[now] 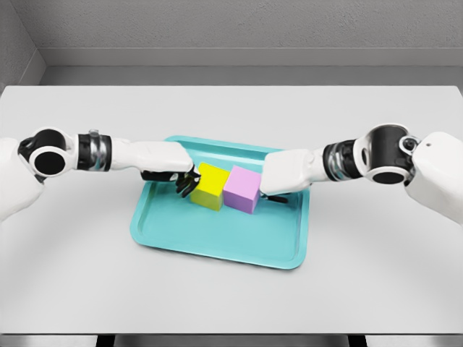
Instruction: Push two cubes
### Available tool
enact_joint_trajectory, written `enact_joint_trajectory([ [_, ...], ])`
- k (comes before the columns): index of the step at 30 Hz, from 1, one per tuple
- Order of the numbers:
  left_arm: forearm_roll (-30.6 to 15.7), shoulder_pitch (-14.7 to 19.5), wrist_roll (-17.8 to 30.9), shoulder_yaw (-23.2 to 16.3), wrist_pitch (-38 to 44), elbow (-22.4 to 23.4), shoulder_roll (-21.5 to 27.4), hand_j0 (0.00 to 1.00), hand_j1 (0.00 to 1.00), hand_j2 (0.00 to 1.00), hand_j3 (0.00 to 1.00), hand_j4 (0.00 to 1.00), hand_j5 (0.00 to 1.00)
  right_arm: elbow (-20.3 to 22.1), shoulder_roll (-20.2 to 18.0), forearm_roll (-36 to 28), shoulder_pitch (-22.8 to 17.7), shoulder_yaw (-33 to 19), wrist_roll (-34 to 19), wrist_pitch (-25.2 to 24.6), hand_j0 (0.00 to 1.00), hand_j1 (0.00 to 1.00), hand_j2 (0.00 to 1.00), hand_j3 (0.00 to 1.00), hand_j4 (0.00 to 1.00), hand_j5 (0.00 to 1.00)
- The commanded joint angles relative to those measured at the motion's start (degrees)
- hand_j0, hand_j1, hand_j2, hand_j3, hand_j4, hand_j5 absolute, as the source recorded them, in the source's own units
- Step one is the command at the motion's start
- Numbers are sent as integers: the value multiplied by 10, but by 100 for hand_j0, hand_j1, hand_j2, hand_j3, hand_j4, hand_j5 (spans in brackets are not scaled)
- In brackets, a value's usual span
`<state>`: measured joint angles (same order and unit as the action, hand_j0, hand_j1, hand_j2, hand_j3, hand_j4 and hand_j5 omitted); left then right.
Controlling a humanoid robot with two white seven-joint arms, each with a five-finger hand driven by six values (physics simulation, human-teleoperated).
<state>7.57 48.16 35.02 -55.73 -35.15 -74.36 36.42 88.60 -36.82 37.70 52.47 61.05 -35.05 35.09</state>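
A yellow cube [210, 186] and a pink cube [242, 189] stand side by side, touching, in the middle of a teal tray [217, 242]. My left hand [177, 177] reaches in from the left, its dark curled fingers [186, 182] against the yellow cube's left face. From the right, my right hand [278, 181] presses its white palm side against the pink cube's right face; its fingers are mostly hidden behind the hand. Neither hand grasps a cube.
The tray lies slightly rotated on a light grey table [376, 275]. A grey wall runs behind the table's far edge. Both forearms stretch low over the tabletop from either side.
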Motion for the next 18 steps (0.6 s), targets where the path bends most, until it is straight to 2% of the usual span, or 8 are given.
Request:
enact_joint_trajectory([
  [1, -5, 0, 0, 0, 1, 9, -3, 17, 17, 17, 17, 17, 17, -1, 2, -2, 1, -1, 0, -1, 11, 11, 11, 11, 11, 11],
  [4, -5, 4, 0, 1, 1, 9, -3, 17, 17, 17, 17, 17, 17, -11, -29, -3, 2, -24, 0, -1, 11, 11, 11, 11, 11, 11],
  [7, -5, 4, 0, 1, 1, 9, -7, 17, 17, 17, 17, 17, 17, -9, -41, -3, 4, -33, 0, -1, 12, 12, 12, 12, 12, 12],
  [10, -6, 11, 0, 1, 1, 9, -7, 18, 18, 18, 18, 18, 18, -7, -59, -15, 2, -81, 0, -1, 14, 14, 14, 14, 14, 14],
  [14, -58, 33, 0, 1, 1, 5, 27, 20, 20, 20, 20, 20, 20, 3, -95, -90, -4, -130, 0, -1, 15, 15, 15, 15, 15, 15],
  [16, -67, 23, 0, -3, 1, -43, 44, 20, 20, 20, 20, 20, 20, 7, -99, -125, -5, -132, 0, -1, 16, 16, 16, 16, 16, 16],
  [17, -64, -5, 0, -3, 1, -61, 46, 20, 20, 20, 20, 20, 20, 11, -101, -137, -5, -138, 0, -1, 17, 17, 17, 17, 17, 17],
  [18, -63, -14, 0, -3, 1, -62, 44, 19, 19, 19, 19, 19, 19, 14, -101, -139, -6, -138, 0, -1, 17, 17, 17, 17, 17, 17],
])
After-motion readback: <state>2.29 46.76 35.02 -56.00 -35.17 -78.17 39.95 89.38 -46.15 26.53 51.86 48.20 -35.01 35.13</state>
